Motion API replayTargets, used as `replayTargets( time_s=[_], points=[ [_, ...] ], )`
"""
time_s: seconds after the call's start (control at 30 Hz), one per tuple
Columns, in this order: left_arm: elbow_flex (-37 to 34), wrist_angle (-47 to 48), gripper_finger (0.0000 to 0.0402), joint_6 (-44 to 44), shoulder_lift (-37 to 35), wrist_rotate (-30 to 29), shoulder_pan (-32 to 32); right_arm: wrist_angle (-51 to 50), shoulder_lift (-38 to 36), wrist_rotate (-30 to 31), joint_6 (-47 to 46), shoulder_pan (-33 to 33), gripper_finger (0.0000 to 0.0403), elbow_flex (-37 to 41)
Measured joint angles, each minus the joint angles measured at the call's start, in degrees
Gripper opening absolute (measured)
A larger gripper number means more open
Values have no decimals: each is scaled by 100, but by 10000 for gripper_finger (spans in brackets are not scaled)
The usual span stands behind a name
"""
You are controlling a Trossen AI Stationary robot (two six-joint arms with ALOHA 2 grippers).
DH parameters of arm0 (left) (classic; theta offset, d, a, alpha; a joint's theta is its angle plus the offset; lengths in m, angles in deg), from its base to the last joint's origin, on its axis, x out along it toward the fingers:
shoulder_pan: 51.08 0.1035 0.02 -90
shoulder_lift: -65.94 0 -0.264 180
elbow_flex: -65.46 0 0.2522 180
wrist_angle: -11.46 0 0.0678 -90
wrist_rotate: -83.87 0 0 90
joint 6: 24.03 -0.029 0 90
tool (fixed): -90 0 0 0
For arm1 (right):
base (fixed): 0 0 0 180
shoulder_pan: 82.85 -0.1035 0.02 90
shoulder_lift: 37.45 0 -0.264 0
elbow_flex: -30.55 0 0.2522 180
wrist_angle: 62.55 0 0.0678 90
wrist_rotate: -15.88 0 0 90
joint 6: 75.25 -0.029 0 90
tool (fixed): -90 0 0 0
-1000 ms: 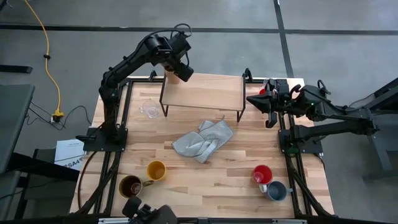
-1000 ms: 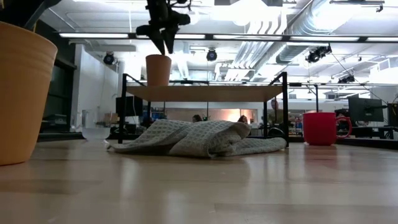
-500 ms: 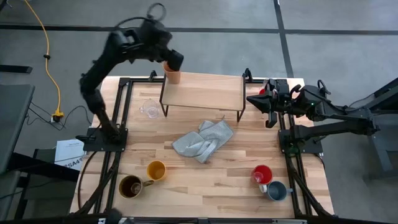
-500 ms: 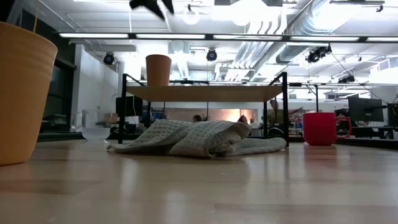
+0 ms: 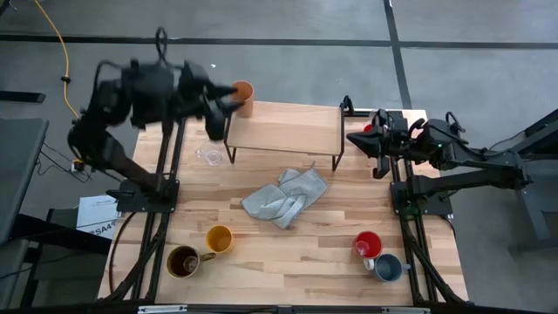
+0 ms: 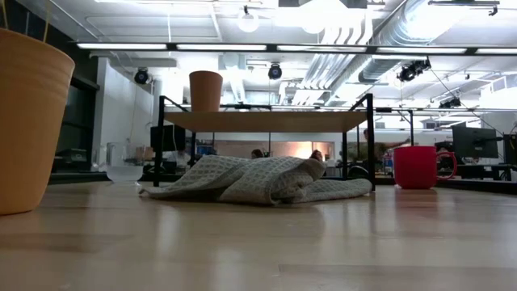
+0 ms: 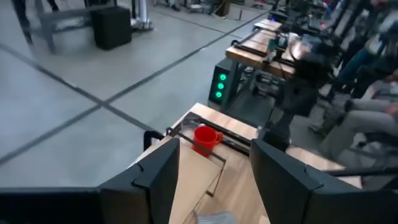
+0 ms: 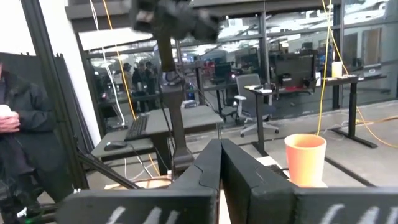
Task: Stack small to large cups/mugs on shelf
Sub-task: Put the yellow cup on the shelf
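The peach-orange tumbler [image 5: 243, 97] stands upright on its base at the far left corner of the shelf [image 5: 288, 131]; it also shows in the low view [image 6: 205, 90] and the right wrist view [image 8: 305, 158]. My left gripper [image 5: 223, 102] hangs just left of the tumbler, open [image 7: 214, 180] and empty. My right gripper [image 5: 350, 138] waits shut [image 8: 221, 155] at the shelf's right end, beside a red mug [image 7: 205, 138]. A clear glass cup [image 5: 207, 155] stands on the table left of the shelf.
A grey cloth [image 5: 283, 196] lies crumpled in front of the shelf. A yellow mug [image 5: 218, 238] and a brown mug [image 5: 183, 260] stand near left; a red mug [image 5: 367, 244] and a grey-blue mug [image 5: 388, 267] stand near right. A person [image 8: 15, 124] stands beyond the table.
My left gripper has risen from just above the tumbler and moved to just left of it, tipping from pointing down to about level. The tumbler has stayed upright on the shelf's far left corner.
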Motion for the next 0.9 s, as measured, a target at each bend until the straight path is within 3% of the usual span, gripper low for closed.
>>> replayTargets(
  time_s=[0.17,0.3,0.4,0.67,0.9],
  points=[
    [-1744,-1254,186,19,-628,-1311,-1064,144,1,-1,-1,1,0,2],
    [-3509,-2688,186,310,-1388,-1410,-1457,156,2,-42,0,2,0,2],
    [-4766,-3844,186,401,-2063,-843,-1527,156,2,-151,-2,2,0,2],
    [-7149,-6172,186,-37,-3705,1851,-1513,151,6,-282,-313,2,0,2],
    [-7796,-6335,186,103,-4612,2105,-1513,123,9,-282,-308,2,0,2]
  ],
)
